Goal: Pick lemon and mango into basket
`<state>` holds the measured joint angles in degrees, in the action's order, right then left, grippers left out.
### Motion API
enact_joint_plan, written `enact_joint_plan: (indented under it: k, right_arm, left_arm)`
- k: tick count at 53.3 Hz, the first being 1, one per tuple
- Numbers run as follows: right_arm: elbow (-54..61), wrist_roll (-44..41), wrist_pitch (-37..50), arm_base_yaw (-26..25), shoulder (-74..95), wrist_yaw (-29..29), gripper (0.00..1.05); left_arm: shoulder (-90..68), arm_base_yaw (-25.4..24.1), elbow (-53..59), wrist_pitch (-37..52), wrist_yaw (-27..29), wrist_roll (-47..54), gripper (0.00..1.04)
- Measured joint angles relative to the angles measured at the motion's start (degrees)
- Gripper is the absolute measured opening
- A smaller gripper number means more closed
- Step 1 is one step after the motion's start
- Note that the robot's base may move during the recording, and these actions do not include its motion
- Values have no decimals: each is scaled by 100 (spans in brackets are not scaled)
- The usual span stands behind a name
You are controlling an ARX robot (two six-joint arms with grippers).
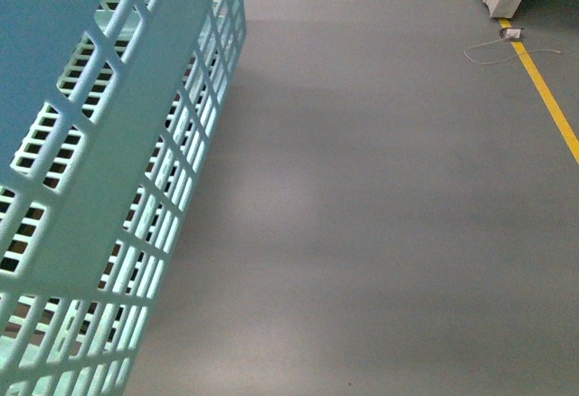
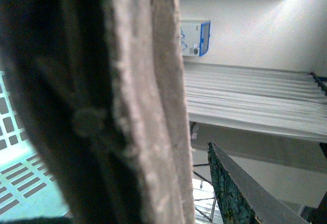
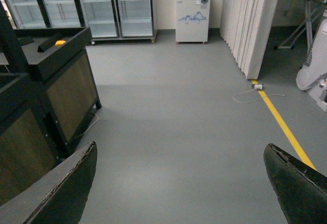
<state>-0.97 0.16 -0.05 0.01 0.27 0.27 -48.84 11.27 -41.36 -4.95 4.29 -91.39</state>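
Note:
The light aqua basket (image 1: 109, 179) fills the left of the front view, hanging tilted above the grey floor. In the left wrist view its brown ribbed handle (image 2: 148, 106) runs close across the lens, with aqua lattice (image 2: 20, 178) behind it. My left gripper (image 2: 190, 193) is shut on that handle; one dark fingertip (image 2: 230, 193) shows beside it. My right gripper (image 3: 179, 183) stands open over bare floor with nothing between its fingers. The lemon and the mango are out of view.
A dark wooden stand (image 3: 51, 91) is at one side of the right wrist view, with a small yellow-orange thing (image 3: 60, 43) on top, too small to name. Glass-door fridges (image 3: 102, 4), a white chest freezer (image 3: 192, 14), a folding partition (image 3: 250, 24) and a yellow floor line (image 1: 547, 98) border the floor.

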Motion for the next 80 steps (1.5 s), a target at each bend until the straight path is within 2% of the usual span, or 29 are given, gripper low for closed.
enact_joint_plan:
  k: [80]
  right_arm:
    - [0, 0, 0, 0, -4, -20, 96]
  left_arm:
    - [4, 13, -2, -11, 20, 0, 27]
